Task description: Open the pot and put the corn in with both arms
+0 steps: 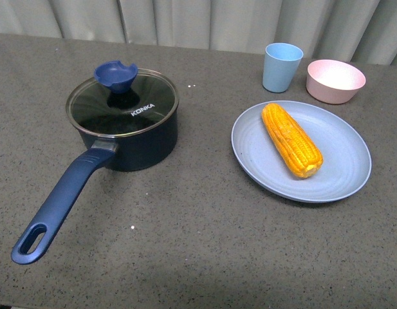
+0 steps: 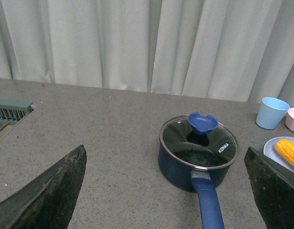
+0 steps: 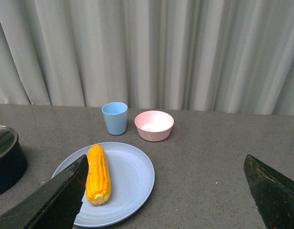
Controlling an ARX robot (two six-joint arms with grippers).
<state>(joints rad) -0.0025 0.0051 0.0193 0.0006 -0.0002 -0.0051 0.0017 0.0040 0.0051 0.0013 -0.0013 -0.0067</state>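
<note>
Right wrist view, corn (image 3: 98, 174) beyond parted fingers (image 3: 51, 202)

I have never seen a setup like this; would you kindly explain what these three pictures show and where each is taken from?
This robot has two arms, each ending in a gripper. The front picture comes from a camera on its body, looking over a grey table; no arm shows there. The other two come from wrist cameras: the dark wedges framing them are fingers of the left gripper and the right gripper, both open, holding nothing. On the table stand a navy pot with its glass lid on, a corn cob lying on a blue plate, a blue cup and a pink bowl.
</note>
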